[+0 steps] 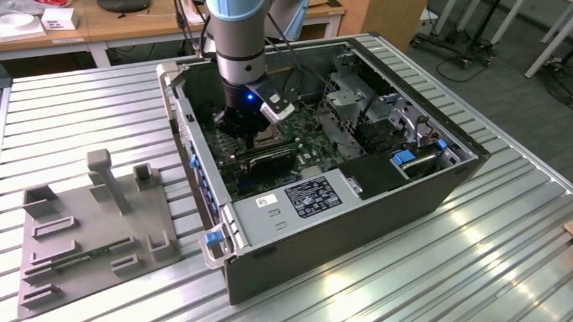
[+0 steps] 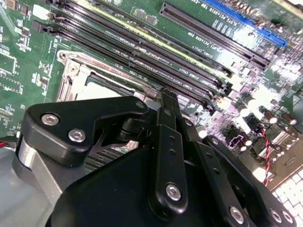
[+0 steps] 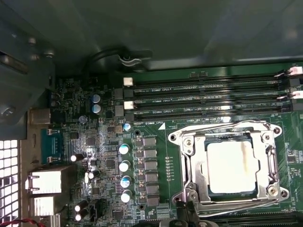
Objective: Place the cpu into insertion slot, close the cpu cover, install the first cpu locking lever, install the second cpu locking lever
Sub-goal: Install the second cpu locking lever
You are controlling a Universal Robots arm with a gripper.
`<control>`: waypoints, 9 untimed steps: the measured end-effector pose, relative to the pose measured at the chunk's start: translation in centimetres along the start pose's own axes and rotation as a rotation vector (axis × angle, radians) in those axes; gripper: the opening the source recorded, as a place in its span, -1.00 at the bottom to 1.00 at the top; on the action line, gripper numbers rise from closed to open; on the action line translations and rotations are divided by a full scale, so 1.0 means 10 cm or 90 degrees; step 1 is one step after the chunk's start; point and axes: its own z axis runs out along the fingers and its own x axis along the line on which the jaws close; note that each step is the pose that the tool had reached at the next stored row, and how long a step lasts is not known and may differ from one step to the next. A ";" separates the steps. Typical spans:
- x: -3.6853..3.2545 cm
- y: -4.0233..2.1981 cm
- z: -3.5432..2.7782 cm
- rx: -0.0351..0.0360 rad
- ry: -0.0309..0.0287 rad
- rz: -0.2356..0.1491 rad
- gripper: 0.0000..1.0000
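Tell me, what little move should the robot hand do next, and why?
Probably ease down a little onto the lever wire at the socket's edge. In the first wrist view the cpu already sits in the insertion slot with the cpu cover flat around it, so chip and cover look done. In the second wrist view the gripper hovers right beside that socket.

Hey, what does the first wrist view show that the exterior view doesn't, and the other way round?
First wrist view: the cpu seated in the insertion slot, with the cpu cover closed around it, and a row of round capacitors beside them.

Exterior view: the whole computer case on the slatted metal table, the arm reaching down into it, and a grey holder tray on the exterior view's left.

Both: the green motherboard.
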 end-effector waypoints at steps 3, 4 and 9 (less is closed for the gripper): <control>0.000 0.000 0.001 -0.0048 0.0003 0.000 -0.79; 0.000 0.001 0.003 -0.0055 0.0003 0.001 -0.79; 0.007 -0.001 0.023 -0.0071 0.0005 0.001 -0.79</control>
